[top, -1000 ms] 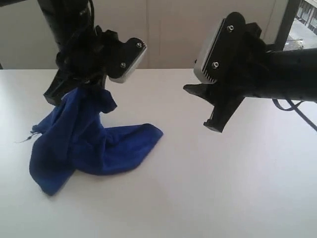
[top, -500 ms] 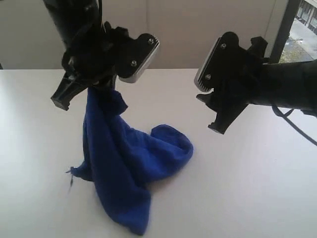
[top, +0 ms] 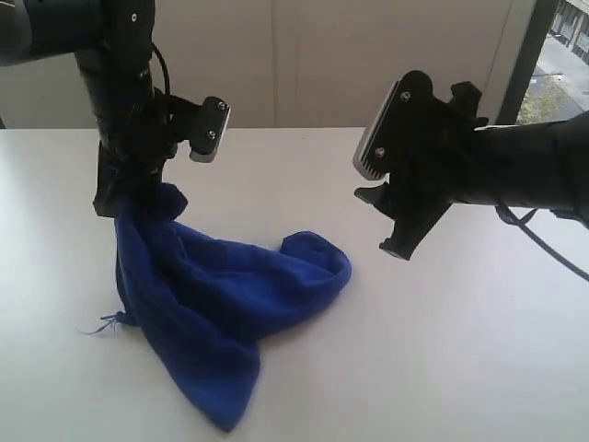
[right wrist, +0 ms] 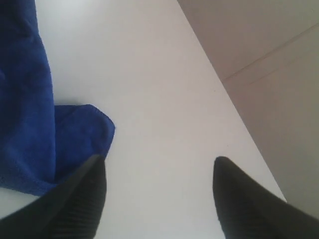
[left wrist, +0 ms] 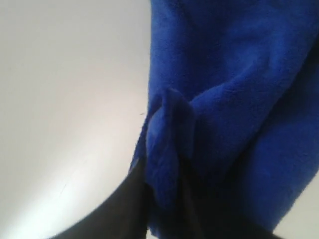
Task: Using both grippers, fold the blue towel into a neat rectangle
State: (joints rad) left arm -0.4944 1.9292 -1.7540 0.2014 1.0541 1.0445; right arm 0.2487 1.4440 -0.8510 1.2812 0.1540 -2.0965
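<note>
No fold is made yet — the blue towel lies crumpled on the table, one bunch raised. My left gripper pinches that bunch; my right gripper hangs wide open, empty, apart from the cloth. All folding remains.

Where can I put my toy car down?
Bare table right of the towel, under the right gripper, and between both grippers at the back. Crowded on the left, where the left gripper holds the towel.
</note>
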